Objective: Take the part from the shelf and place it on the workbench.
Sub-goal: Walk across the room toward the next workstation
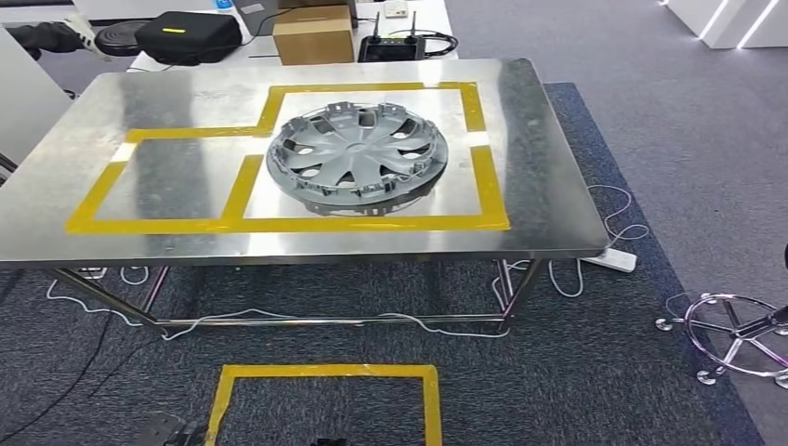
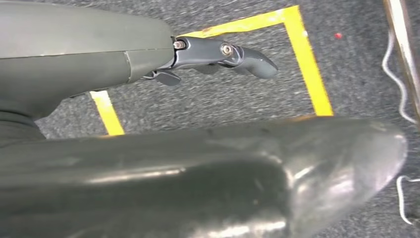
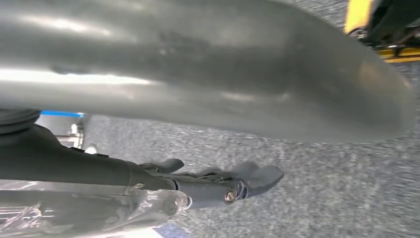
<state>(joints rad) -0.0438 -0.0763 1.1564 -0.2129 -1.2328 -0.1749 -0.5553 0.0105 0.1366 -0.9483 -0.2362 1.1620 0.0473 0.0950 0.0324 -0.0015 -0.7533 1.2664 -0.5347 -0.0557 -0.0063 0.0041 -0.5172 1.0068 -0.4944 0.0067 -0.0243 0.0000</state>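
One unlabelled hubcap on workbench

This looks like a robotics lab or test workshop set up in an office-like room: grey carpet covers the floor, and a steel worktop stands well ahead of the left robot hand, with yellow tape marking out zones on it. A matching taped square on the floor lies right beneath that robot hand, which hangs empty over the carpet. Farther off stand a cardboard box, a black case and a small antenna device (a router, perhaps), while loose white cables trail to a power strip.
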